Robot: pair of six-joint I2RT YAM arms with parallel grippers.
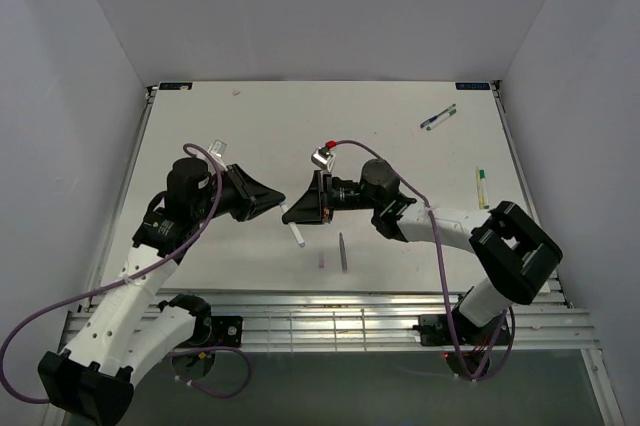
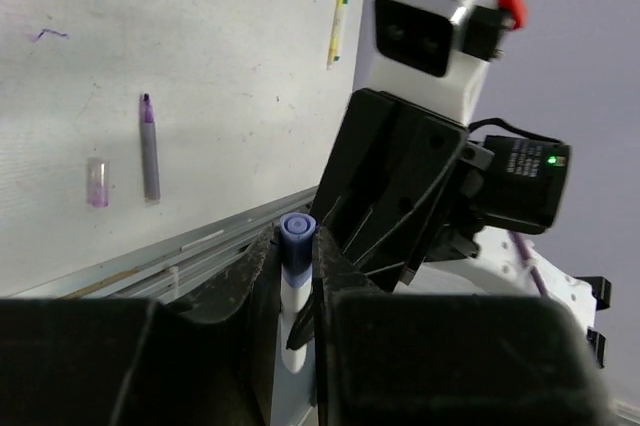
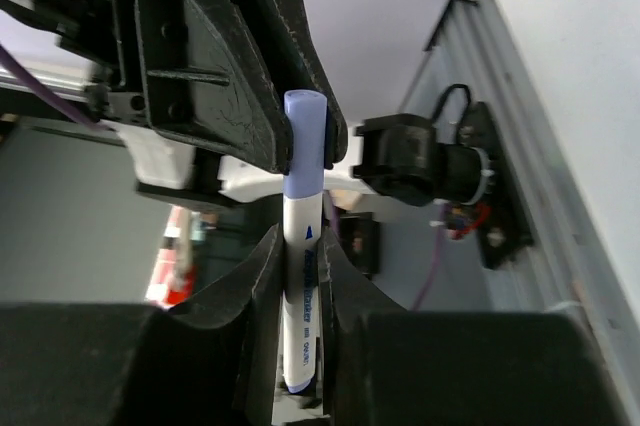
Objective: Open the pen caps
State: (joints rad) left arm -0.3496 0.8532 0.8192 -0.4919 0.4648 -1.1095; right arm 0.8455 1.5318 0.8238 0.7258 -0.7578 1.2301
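Pen with blue cap, left tool and right tool each closed on it, well apart from table edges

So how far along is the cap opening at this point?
Done: the purple pen lies uncapped, its purple cap beside it. In hand: left fingers and right fingers clamp the blue pen, its blue cap still on. Left: the yellow pen and the far pair lie untouched.

Top view high above table, wrist views close, facing each other, sharing the pen
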